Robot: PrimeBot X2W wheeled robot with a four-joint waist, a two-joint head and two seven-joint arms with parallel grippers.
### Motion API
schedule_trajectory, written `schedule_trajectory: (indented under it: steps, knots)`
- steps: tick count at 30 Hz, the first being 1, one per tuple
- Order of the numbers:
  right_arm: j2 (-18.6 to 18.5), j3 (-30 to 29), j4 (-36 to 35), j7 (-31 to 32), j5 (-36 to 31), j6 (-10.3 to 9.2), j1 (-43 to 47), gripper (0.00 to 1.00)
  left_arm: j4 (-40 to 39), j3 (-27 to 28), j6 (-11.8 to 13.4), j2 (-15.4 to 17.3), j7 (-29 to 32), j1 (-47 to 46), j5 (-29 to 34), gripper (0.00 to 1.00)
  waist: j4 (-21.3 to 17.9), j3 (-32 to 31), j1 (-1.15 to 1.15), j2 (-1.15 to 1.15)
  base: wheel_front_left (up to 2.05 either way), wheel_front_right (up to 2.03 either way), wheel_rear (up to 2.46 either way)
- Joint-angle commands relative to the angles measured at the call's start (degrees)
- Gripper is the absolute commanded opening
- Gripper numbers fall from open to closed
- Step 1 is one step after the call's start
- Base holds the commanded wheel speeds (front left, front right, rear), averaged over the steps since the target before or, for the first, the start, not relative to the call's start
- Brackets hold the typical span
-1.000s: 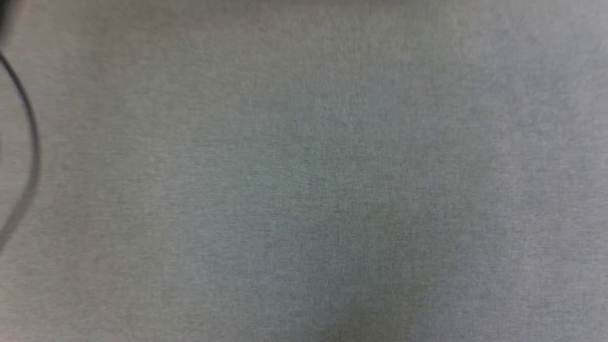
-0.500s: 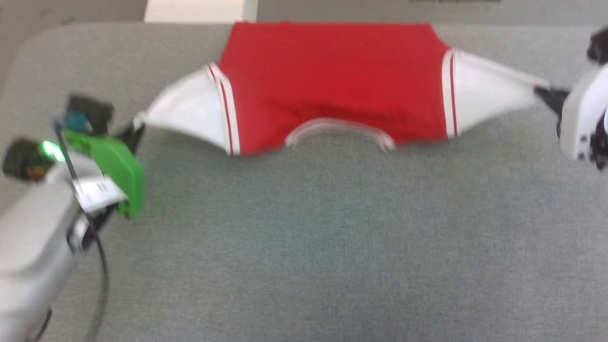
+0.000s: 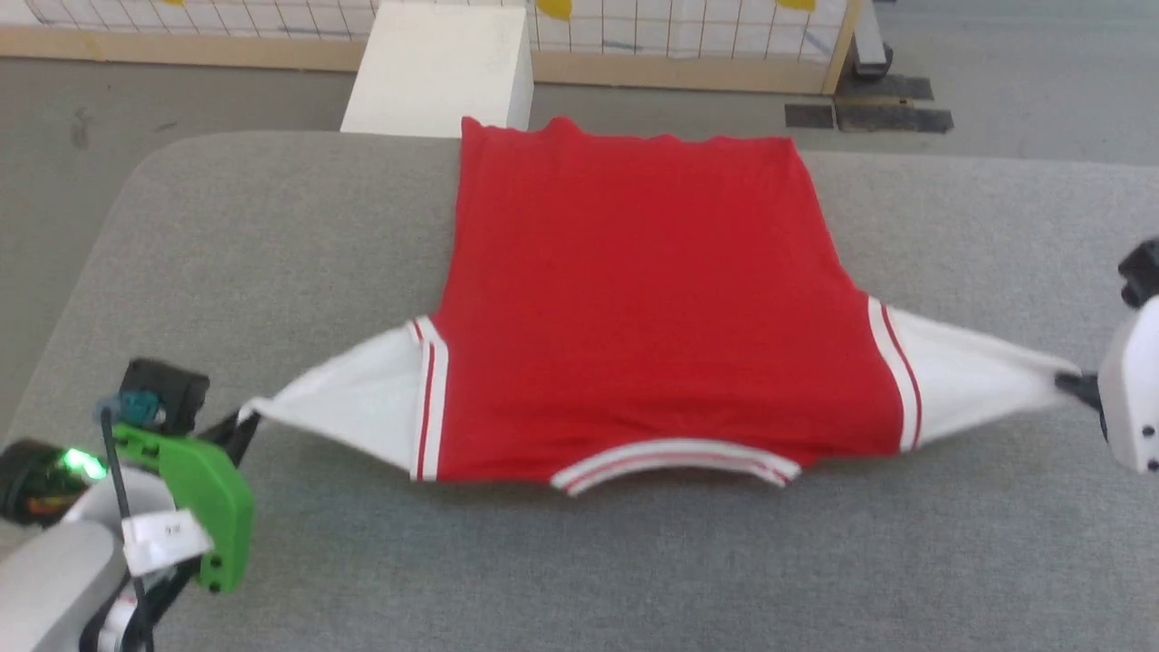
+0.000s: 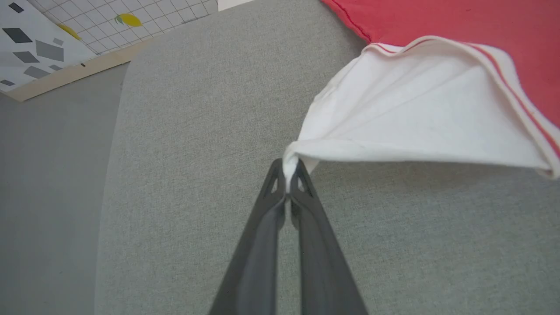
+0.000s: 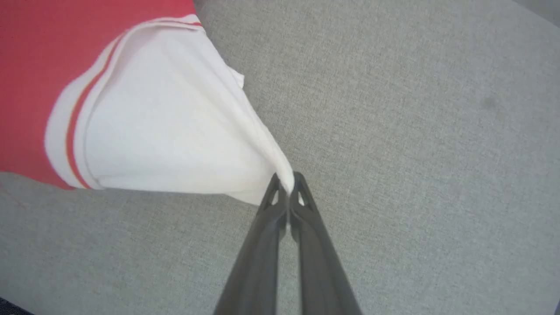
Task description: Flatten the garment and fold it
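Flattening step, I'd say. Lower left, left gripper (image 3: 243, 424) pinched tight on a white sleeve tip (image 3: 272, 407); shirt (image 3: 634, 299) lies mid-frame on the grey table (image 3: 272, 226), collar toward the bottom; far right, right gripper (image 3: 1073, 385) clamped on the other sleeve (image 3: 969, 376). Next: lay both sleeves flat, let go, then fold

grey table (image 3: 272, 226), white box (image 3: 435, 68), gridded panel (image 3: 679, 36)
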Motion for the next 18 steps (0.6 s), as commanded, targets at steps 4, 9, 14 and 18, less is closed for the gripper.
schedule_trajectory:
  steps: [4, 9, 14, 18]
  knots:
    - [-1.82, -3.2, -3.63, 8.37, 0.72, -0.12, 7.69, 0.0, -4.59, -1.11, 2.04, 3.57, 2.38, 5.86, -2.68, 0.0, 0.44, -2.03, 0.01, 0.0, 0.0, 0.0, 0.0]
    - [-2.18, -8.68, -8.88, 17.02, 0.23, -0.12, 17.16, 0.0, -8.84, -3.64, 3.31, 5.1, 5.43, 11.11, -5.01, 0.0, 0.45, -2.45, 0.01, 0.0, 0.0, 0.0, 0.0]
    - [-1.19, -15.08, -14.14, 22.31, -4.18, -0.12, 24.8, 0.0, -9.6, -4.96, 4.48, 5.09, 5.71, 13.28, -4.93, 0.0, 0.43, -2.29, 0.01, 0.0, 0.0, 0.0, 0.0]
    - [2.19, -22.17, -18.53, 24.45, -7.75, -0.12, 28.61, 0.0, -9.68, -4.93, 4.61, 3.1, 4.97, 12.65, -4.72, 0.0, 0.61, -1.55, 0.01, 0.0, 0.0, 0.0, 0.0]
